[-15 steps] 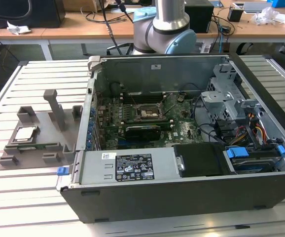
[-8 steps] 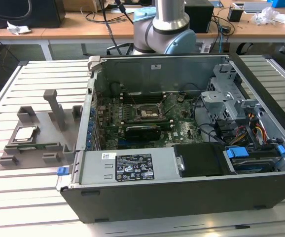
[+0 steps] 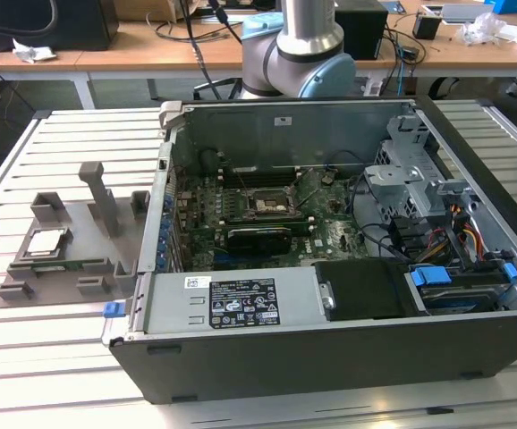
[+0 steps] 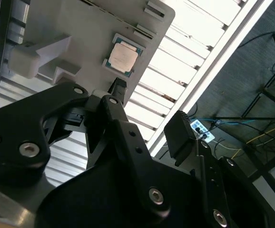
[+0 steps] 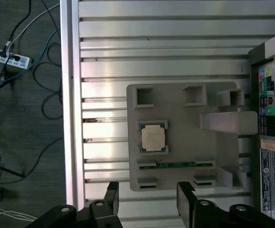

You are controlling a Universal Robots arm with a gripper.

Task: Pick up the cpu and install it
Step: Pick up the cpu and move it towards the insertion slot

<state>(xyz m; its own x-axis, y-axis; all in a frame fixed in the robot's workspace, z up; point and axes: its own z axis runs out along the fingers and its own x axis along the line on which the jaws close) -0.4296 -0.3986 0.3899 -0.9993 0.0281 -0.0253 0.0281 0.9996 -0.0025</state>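
Jaws part open and empty, we hover above the cpu, which lies flat in its recess on the grey fixture, beside the open computer case. We judge nothing done yet: pickup and seating in the motherboard socket remain.

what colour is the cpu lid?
Pale silver cpu lid, thin greenish edge; shows best in the first wrist view.
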